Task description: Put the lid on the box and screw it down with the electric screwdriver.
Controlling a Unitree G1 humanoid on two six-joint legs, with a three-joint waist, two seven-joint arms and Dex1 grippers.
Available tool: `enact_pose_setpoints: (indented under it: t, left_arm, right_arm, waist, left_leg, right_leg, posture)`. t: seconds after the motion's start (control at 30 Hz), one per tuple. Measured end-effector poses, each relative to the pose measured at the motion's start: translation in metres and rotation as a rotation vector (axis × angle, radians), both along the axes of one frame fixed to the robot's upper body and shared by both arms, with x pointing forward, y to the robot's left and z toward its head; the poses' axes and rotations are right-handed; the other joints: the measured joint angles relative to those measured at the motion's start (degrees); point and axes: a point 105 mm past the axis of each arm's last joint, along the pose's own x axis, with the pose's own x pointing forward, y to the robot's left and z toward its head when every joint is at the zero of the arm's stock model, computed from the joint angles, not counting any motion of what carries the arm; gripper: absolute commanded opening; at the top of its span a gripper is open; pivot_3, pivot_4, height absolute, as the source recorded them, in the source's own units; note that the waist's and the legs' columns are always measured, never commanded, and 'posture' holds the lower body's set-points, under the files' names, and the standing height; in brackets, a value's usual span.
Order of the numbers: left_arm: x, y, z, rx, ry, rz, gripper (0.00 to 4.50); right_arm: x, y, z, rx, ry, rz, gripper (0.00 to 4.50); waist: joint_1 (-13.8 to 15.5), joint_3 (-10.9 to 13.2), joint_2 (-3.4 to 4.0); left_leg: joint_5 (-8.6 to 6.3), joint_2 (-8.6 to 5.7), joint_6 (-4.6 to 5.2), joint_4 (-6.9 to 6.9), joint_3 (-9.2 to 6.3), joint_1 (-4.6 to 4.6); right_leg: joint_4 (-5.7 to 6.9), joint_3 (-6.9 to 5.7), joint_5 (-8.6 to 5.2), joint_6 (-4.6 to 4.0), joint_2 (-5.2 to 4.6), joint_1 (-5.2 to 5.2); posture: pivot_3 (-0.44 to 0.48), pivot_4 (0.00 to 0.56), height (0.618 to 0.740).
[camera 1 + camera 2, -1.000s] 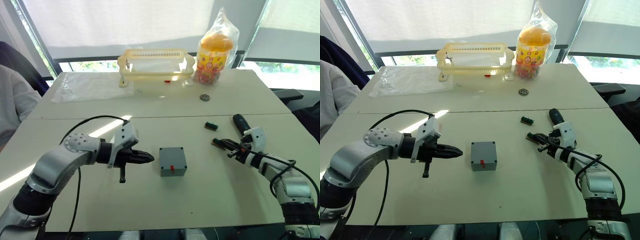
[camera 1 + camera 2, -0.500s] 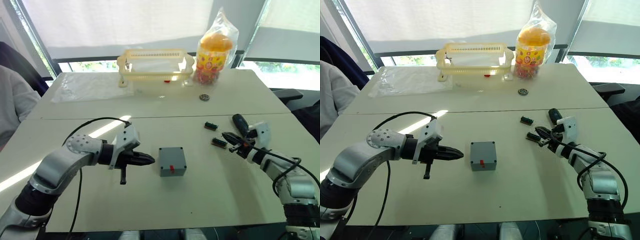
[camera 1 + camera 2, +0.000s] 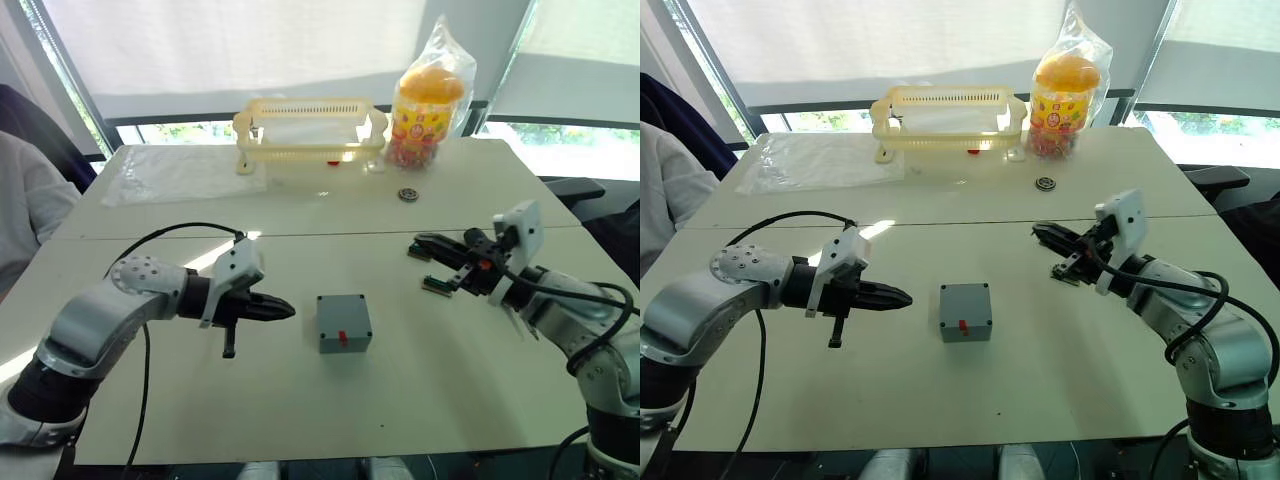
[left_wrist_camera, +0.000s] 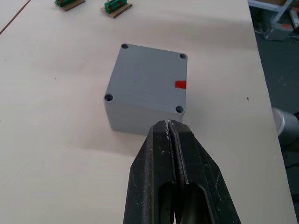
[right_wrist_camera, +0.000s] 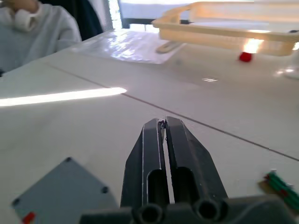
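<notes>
The small grey-blue square plastic box [image 3: 344, 322] sits mid-tabletop [image 3: 300, 400], apparently lidded. My left fingers [image 3: 281, 310], pressed together, wait just beside it; my right fingers [image 3: 425, 244], together too, hover empty.

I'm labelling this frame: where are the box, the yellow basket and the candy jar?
box [image 3: 966, 309]: right eye view, centre of its top face.
yellow basket [image 3: 950, 124]: right eye view, its front wall.
candy jar [image 3: 1068, 72]: right eye view, its orange lid.
</notes>
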Motion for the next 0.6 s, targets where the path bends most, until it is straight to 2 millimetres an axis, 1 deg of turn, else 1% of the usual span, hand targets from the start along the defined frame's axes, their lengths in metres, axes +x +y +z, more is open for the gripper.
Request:
enact_pose_setpoints:
  t: [0.07, 0.1, 0.13, 0.2, 0.47, 0.6]
  left_arm:
    - [0.000, 0.001, 0.000, 0.006, 0.003, 0.001, 0.00]
    - [0.000, 0.002, 0.000, 0.007, 0.003, 0.002, 0.00]
    - [0.000, 0.002, 0.000, 0.006, 0.002, 0.003, 0.00]
    - [0.001, 0.002, 0.001, 0.004, -0.003, 0.010, 0.00]
    - [-0.004, -0.002, 0.004, 0.002, -0.018, -0.006, 0.00]
    - [-0.004, -0.003, 0.003, 0.002, -0.011, -0.004, 0.00]
  right_arm:
    - [-0.004, 0.016, -0.015, -0.003, 0.046, 0.050, 0.06]
    - [-0.006, 0.021, -0.021, -0.006, 0.063, 0.064, 0.06]
    - [-0.007, 0.025, -0.027, -0.020, 0.074, 0.074, 0.06]
    - [-0.007, 0.029, -0.033, -0.042, 0.071, 0.084, 0.06]
    - [-0.003, 0.032, -0.051, -0.096, 0.066, 0.107, 0.06]
    - [0.000, 0.031, -0.055, -0.103, 0.063, 0.101, 0.06]
  waist:
    - [0.2, 0.0, 0.00]
    - [0.2, 0.0, 0.00]
    - [0.2, 0.0, 0.00]
    - [0.1, 0.0, 0.00]
    - [0.0, 0.0, 0.00]
    - [0.0, 0.0, 0.00]
  left_leg:
    - [0.00, -0.02, 0.00, 0.04, 0.00, -0.01]
    - [0.00, -0.02, 0.00, 0.06, 0.01, -0.03]
    - [0.00, -0.04, 0.00, 0.06, 0.02, -0.04]
    - [0.00, -0.04, 0.00, 0.07, 0.03, -0.04]
    - [0.00, -0.04, 0.00, 0.06, 0.03, -0.03]
    - [0.00, -0.03, 0.00, 0.07, 0.02, -0.02]
  right_leg:
    - [0.00, 0.00, 0.00, -0.01, -0.01, 0.00]
    - [0.00, 0.00, 0.00, -0.01, -0.02, -0.01]
    - [0.00, 0.02, 0.00, -0.01, -0.04, -0.02]
    - [0.00, 0.02, 0.00, 0.00, -0.04, -0.03]
    - [0.32, 0.02, -0.01, -0.01, -0.03, -0.18]
    - [0.34, 0.02, -0.01, -0.01, -0.02, -0.19]
  posture:
    - [0.000, 0.150, 0.740]
    - [0.000, 0.150, 0.740]
    - [0.000, 0.150, 0.740]
    - [0.000, 0.150, 0.740]
    - [0.000, 0.150, 0.740]
    - [0.000, 0.150, 0.740]
